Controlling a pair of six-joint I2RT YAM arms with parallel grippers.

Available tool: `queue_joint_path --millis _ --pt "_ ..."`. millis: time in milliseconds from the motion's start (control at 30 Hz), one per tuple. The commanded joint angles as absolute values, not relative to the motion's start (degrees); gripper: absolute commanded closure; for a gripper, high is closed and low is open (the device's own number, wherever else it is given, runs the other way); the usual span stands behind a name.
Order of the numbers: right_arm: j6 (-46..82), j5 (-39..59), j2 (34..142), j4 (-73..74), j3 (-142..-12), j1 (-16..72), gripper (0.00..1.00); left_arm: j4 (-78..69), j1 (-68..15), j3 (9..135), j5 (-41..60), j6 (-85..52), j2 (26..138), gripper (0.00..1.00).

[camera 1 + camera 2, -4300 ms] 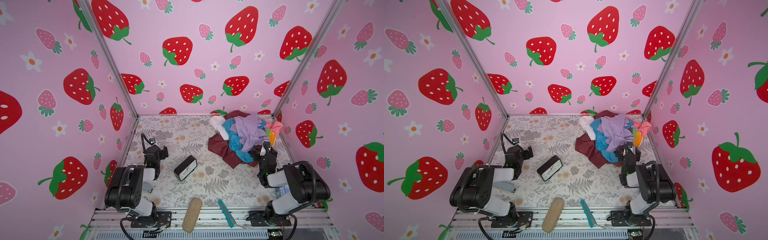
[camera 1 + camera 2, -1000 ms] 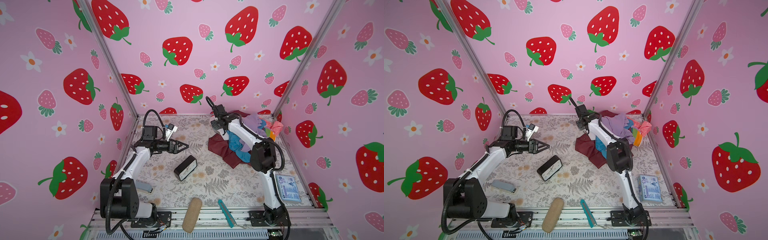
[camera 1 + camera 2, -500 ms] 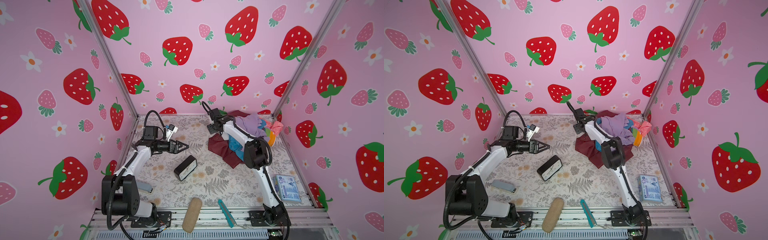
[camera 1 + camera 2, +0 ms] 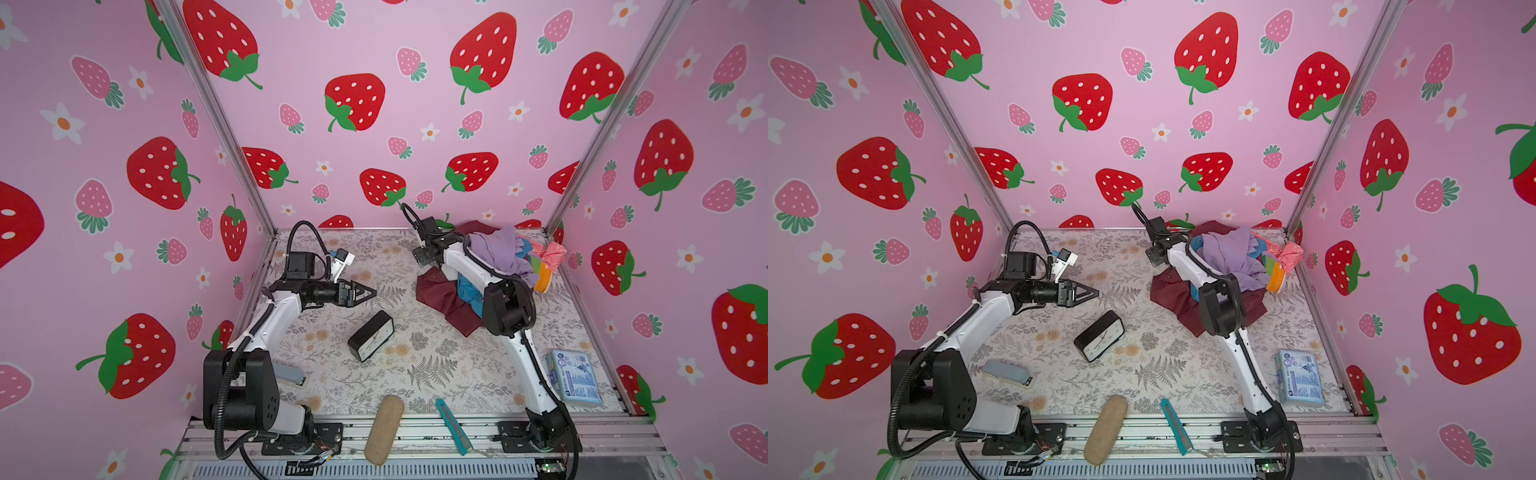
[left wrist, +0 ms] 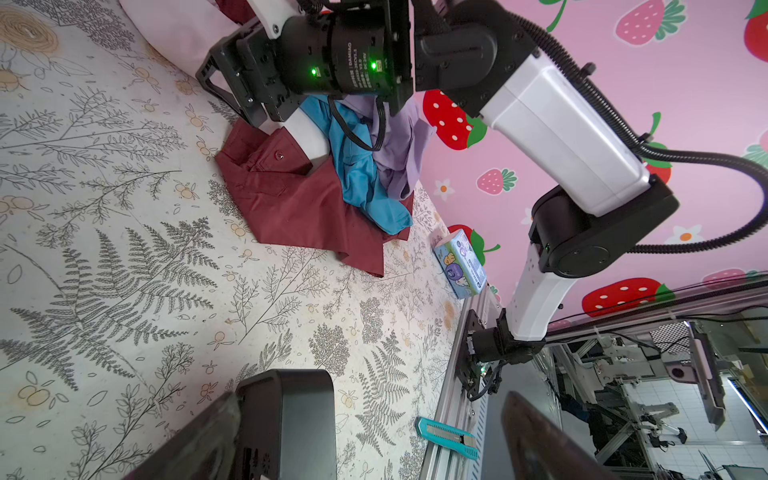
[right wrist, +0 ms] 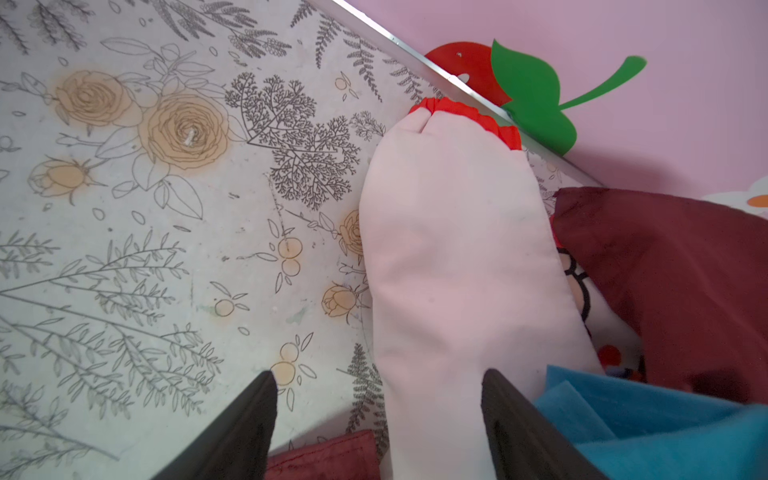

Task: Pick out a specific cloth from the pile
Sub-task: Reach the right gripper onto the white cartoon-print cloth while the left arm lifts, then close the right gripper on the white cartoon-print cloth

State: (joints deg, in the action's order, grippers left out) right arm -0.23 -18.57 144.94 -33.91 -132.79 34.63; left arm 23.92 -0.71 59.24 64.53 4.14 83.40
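Note:
The pile [image 4: 503, 253] of maroon, teal-blue, lilac and salmon garments lies at the table's back right in both top views. The cloth shows in the right wrist view as a white sleeve [image 6: 449, 249] with a red cuff, lying on the table at the pile's left edge. A bit of cartoon print peeks out beside the maroon fabric. A green and orange striped patch [image 4: 541, 272] shows at the pile's right side. My right gripper [image 6: 380, 374] is open, low over the sleeve, which runs between its fingers. My left gripper [image 5: 370, 440] hangs open above the table left of centre, near the clock.
A black clock [image 4: 371, 336] lies mid-table. A blue-grey stapler [image 4: 1007, 373] sits front left. A tan brush [image 4: 384, 430] and a teal box cutter [image 4: 454, 426] lie at the front rail, and a tissue pack [image 4: 575, 378] at front right. Pink walls close in three sides.
Over the last second my right gripper has come down and forward at the pile's left edge, its elbow swinging left. My left arm has held still. Both arms were folded at the front earlier.

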Motion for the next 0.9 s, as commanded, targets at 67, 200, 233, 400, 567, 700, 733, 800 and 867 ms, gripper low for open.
queue_joint_path --millis 67,200,233,400,567,700,733,800,867 --pt "-1.6 -19.2 147.7 -33.7 -134.7 33.1 0.21 25.3 -0.3 62.0 66.1 5.9 84.3 0.01" --pt "-1.3 -19.0 148.4 -33.2 -134.6 32.3 0.21 25.6 -0.1 62.3 66.1 6.0 84.6 0.01" --pt "-1.3 -18.9 148.6 -33.1 -134.6 32.1 0.21 25.6 0.0 62.4 66.1 5.9 84.7 0.01" --pt "-1.2 -17.6 149.5 -32.3 -134.7 31.9 0.22 25.7 0.0 62.5 66.1 6.0 85.0 0.01" --pt "-0.9 -16.8 150.0 -31.8 -134.7 31.9 0.29 25.7 0.1 62.5 66.2 5.9 85.2 0.01" --pt "-0.9 -15.9 150.2 -31.5 -134.7 32.0 0.37 25.7 0.1 62.4 66.1 5.9 85.2 0.01" --pt "-0.9 -15.9 150.2 -31.4 -134.7 32.0 0.4 25.7 0.1 62.4 66.1 6.0 85.2 0.01" --pt "-0.8 -16.1 150.3 -31.5 -134.7 32.0 0.45 25.8 0.1 62.4 66.1 6.0 85.2 0.01" --pt "-0.8 -16.5 150.3 -31.3 -134.7 32.1 0.48 25.8 0.2 62.4 66.2 6.0 85.3 0.01"
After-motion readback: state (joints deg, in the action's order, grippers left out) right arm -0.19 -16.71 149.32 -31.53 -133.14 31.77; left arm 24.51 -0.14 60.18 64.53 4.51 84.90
